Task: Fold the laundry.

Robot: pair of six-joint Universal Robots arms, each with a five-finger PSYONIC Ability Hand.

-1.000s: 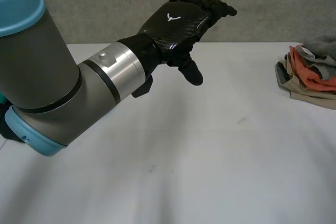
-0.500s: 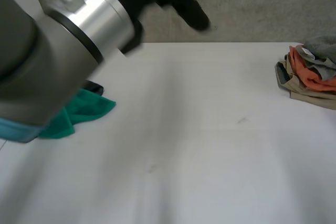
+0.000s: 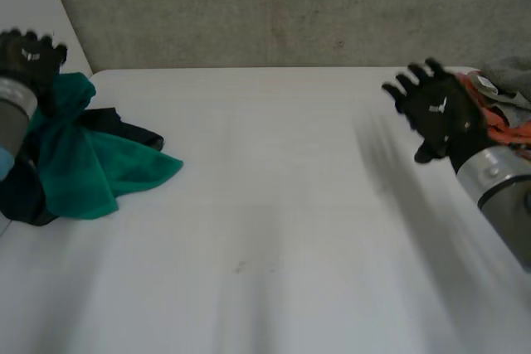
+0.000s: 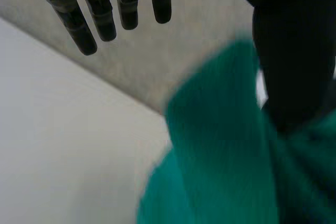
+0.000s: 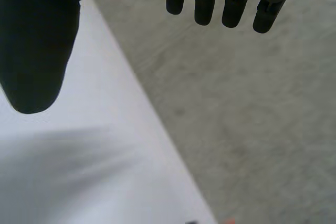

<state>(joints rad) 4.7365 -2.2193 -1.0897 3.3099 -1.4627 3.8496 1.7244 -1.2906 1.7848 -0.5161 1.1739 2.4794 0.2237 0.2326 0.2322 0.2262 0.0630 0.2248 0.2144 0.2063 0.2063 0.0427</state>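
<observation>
The green cloth (image 3: 83, 163) lies crumpled at the left of the frame on the white bench (image 3: 274, 221), draped over a black garment (image 3: 124, 128), with its upper end rising toward the left hand (image 3: 29, 55). A second ago the left arm stretched across the middle of the frame and hid this heap. It has since swung back, and the hand now sits at the cloth's top edge. In its wrist view the fingers (image 4: 102, 19) are straight and apart from the thumb, with the cloth just under the palm, so it has no grip yet. The right hand (image 3: 440, 113) has come in at the right, fingers splayed and empty, in front of the pile of clothes (image 3: 508, 76). Folding has probably begun. The likely next step is to take the green cloth.
</observation>
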